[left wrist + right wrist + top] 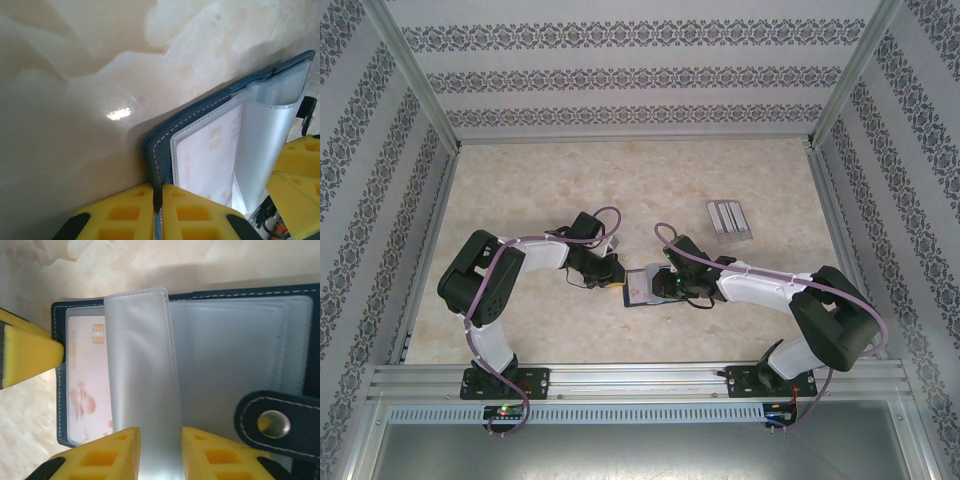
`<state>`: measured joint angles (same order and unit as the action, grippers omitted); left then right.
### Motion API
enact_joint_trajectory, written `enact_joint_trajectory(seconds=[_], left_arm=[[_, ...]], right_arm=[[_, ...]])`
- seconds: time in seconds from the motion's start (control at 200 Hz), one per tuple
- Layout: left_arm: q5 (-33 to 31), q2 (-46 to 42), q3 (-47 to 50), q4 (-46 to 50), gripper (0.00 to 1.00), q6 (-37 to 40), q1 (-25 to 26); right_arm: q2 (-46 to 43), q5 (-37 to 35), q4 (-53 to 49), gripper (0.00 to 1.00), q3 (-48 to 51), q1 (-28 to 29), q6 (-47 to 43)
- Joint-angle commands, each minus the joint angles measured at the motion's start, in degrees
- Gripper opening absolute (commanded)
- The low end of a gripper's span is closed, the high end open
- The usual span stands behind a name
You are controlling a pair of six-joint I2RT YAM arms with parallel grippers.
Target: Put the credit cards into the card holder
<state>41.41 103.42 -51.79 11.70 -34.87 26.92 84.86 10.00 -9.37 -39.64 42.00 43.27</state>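
The open navy-blue folding card holder [240, 295] lies on the pale marbled worktop [150, 260], its cover edge pinched by the left pincer [157, 192], while the right pincer [160, 440] straddles a clear plastic sleeve [142, 365], grip impossible to tell, so lift gently with the cover pinned.

Navy card holder [240, 365] open, pale credit card [87, 385] sleeved inside

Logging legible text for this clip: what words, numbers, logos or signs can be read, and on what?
Nothing reads clearly.
Pale pink credit card inside the navy-blue folding card holder: faint reddish print behind its clear plastic sleeve, too blurred to read.
Round metal snap on the holder: no marking seen.
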Motion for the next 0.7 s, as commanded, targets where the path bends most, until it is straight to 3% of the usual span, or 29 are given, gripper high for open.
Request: enact_joint_trajectory(seconds=[0.0,0.3,0.42,0.58,0.694], left_arm=[[-0.01,0.65,-0.91,2.27,0.11,1.2,0.51],[-0.32,-1.01,-0.83,2.65,0.11,0.65,0.51],[-0.57,-1.05,-1.04,2.89,0.11,0.64,0.54],[-0.34,-0.5,-1.09,2.63,0.11,0.48,0.53],[-0.31,-0.85,-0.64,2.18,0.11,0.2,0.53]], right_arm=[[-0.35,2.29,2.45,0.28,-1.47,0.19,-0.59],[-2.7,5.18,6.89,0.22,0.17,0.12,-2.12],[-3.67,4.67,6.54,0.29,0.5,0.17,-1.6],[-9.66,-5.27,-0.68,0.4,2.7,-0.39,-0.88],[-12.38,-6.21,-2.82,0.43,4.89,-1.48,-0.7]])
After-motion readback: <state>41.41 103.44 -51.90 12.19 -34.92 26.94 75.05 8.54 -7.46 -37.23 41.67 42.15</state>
